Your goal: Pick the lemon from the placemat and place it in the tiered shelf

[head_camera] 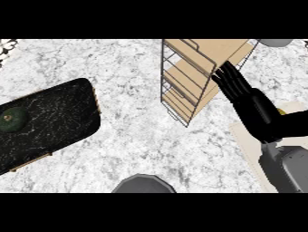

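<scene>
My right hand (256, 111) reaches in from the lower right with its fingers straight. The fingertips (227, 72) lie over the right side of the tiered shelf (183, 77), a wire frame with pale wooden levels at the top centre. A small patch of yellow, the lemon (280, 110), shows between the palm and the thumb; most of it is hidden by the hand. It lies over a pale beige placemat (247, 140) at the right. Whether the hand touches the lemon cannot be told.
A black marbled tray (50, 131) lies at the left with a dark green round fruit (13, 118) on it. A grey rounded part of my body shows at the bottom edge. A grey round object (275, 42) sits at the top right.
</scene>
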`<state>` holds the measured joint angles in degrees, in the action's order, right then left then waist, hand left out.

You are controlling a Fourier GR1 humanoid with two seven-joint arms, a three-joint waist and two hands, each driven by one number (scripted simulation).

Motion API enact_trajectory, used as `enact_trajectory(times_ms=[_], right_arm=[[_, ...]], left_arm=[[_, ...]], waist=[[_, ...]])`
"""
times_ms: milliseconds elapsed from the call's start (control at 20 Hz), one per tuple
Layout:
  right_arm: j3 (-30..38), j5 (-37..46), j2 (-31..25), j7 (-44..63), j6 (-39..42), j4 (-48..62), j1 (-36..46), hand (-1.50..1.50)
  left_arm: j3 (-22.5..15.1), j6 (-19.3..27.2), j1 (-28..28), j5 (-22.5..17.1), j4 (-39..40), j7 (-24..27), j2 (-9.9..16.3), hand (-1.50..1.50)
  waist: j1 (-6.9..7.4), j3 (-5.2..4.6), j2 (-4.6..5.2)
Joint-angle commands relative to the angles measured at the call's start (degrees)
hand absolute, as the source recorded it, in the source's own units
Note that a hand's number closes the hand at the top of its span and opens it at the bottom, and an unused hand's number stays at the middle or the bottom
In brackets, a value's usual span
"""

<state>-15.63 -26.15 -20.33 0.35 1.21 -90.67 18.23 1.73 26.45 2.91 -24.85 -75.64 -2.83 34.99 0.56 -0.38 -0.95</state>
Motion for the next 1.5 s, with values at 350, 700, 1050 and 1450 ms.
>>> enact_trajectory(times_ms=[350, 700, 1050, 1450], right_arm=[[20.80, 15.61, -23.63, 2.89, -15.94, 16.39, -14.60, 1.50], [31.94, 6.52, -22.66, -9.85, -8.46, 23.08, -24.38, -1.50], [31.42, 4.56, -28.32, -4.51, 2.56, 14.71, -29.14, -1.50], [27.36, 5.34, -35.03, 17.94, 0.68, 2.06, -24.64, -1.50]], left_arm=[[-7.62, -8.69, 1.19, -3.64, -2.48, -3.50, -6.22, 0.00], [-13.64, -14.69, -0.18, -2.78, -2.46, -4.75, -9.69, 0.00], [-13.34, -13.75, -3.25, -1.09, -3.71, -9.04, -9.48, 0.00], [-13.12, -15.41, -6.47, 0.28, -0.32, -8.42, -10.97, 0.00]], waist=[[-11.07, -0.14, 2.48], [-3.05, 0.41, 0.88], [-1.64, 0.31, 0.77], [-0.55, 0.24, 1.10]])
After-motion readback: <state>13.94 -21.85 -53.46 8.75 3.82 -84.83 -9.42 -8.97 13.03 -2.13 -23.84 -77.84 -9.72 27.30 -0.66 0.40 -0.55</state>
